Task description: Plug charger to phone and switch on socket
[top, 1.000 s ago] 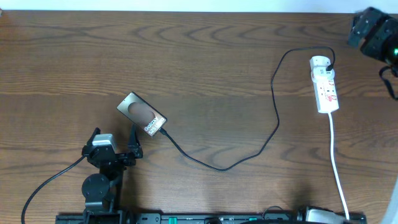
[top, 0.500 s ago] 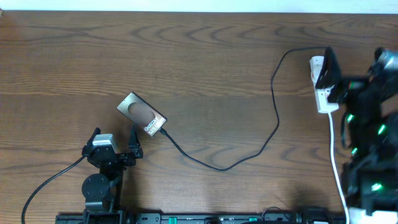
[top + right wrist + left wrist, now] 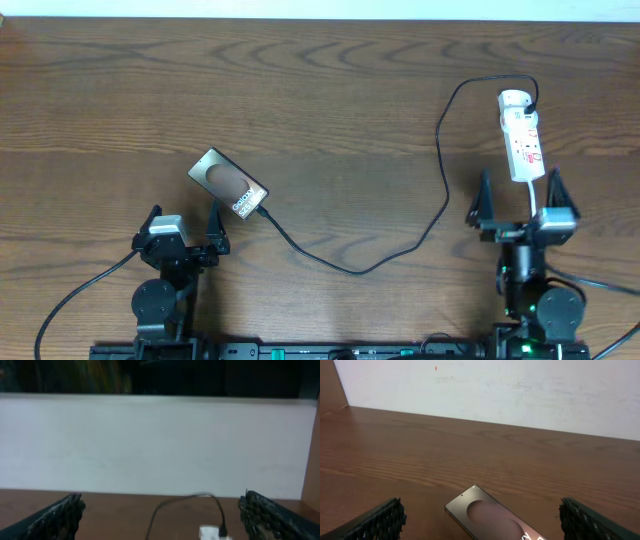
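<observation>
The phone (image 3: 229, 184) lies flat at the left centre of the table, brown face up; it also shows in the left wrist view (image 3: 492, 520). The thin black charger cable (image 3: 400, 245) runs from the phone's lower right end across the table and up to the white socket strip (image 3: 523, 136) at the right, where its black plug sits at the strip's far end (image 3: 222, 530). My left gripper (image 3: 183, 232) is open and empty just in front of the phone. My right gripper (image 3: 516, 205) is open and empty just in front of the socket's near end.
The socket's white cord (image 3: 545, 280) runs down toward the front edge past my right arm. A pale wall (image 3: 495, 390) stands behind the table's far edge. A thicker black robot cable (image 3: 70, 300) loops at the front left.
My right arm has swung from the far right corner, over the socket, down to the front of the table below the socket. The left arm, phone and cable have not moved.
</observation>
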Tool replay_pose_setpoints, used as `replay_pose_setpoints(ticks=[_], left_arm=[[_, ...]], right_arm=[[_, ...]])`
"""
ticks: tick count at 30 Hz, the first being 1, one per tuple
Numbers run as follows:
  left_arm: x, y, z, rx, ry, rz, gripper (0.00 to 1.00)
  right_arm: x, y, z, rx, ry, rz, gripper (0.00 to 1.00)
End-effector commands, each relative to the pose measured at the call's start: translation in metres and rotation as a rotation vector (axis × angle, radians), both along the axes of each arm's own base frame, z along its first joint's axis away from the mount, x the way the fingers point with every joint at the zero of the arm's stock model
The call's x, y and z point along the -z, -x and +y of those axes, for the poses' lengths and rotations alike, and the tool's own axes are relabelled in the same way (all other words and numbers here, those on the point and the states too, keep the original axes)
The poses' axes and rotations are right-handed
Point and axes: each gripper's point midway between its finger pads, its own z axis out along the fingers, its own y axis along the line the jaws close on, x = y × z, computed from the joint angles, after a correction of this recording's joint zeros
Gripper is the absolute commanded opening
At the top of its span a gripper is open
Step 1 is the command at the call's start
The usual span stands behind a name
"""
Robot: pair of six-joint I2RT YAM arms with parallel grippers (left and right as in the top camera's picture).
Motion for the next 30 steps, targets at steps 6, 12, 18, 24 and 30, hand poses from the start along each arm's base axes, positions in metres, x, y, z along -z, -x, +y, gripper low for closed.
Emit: replay_pose_setpoints(ticks=[6,12,18,24,30], left_arm=[[0.017,0.000,0.000,0.003,-0.010,0.040,0.94],[0.017,0.000,0.000,0.003,-0.010,0.040,0.94],[0.017,0.000,0.000,0.003,-0.010,0.040,0.94],[0.017,0.000,0.000,0.003,-0.010,0.040,0.94],[0.017,0.000,0.000,0.003,-0.010,0.040,0.94]], right_arm=[[0.040,0.004,-0.003,0.027,0.016,0.076,0.99],[0.080,0.003,-0.004,0.038,0.017,0.237,0.99],[0.113,0.010,-0.007,0.054,0.027,0.367,0.99],[0.109,0.011,-0.007,0.058,0.081,0.348,0.99],[0.106,0.011,-0.008,0.060,0.088,0.337,0.99]])
